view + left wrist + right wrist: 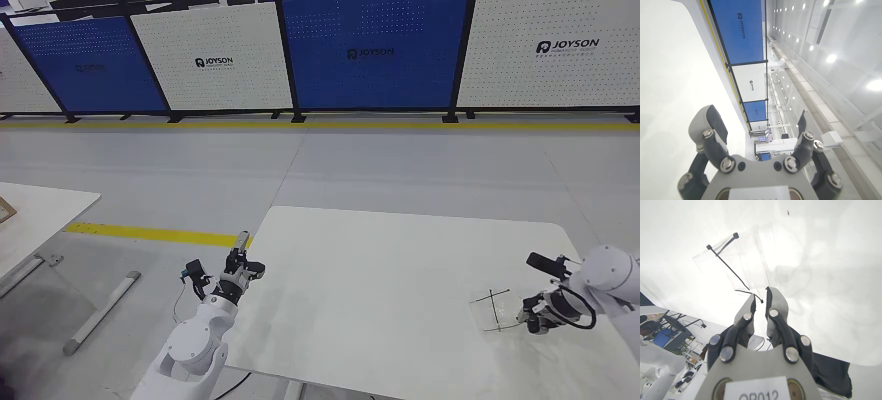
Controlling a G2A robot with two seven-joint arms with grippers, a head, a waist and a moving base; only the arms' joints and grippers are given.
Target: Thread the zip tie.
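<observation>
Left gripper (pixel 759 115): at left edge of table (pixel 400 290), pointing away from robot, jaws wide apart, empty.
Right gripper (pixel 761 296): low near table's right edge, jaws narrowly parted, black tie end between tips.
Zip tie (pixel 728 268): on clear plate (pixel 755 262) just ahead of right gripper.

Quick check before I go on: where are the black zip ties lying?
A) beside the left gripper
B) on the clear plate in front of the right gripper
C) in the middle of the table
B: the black zip ties lie across the clear plate, just ahead of the right gripper.
</observation>
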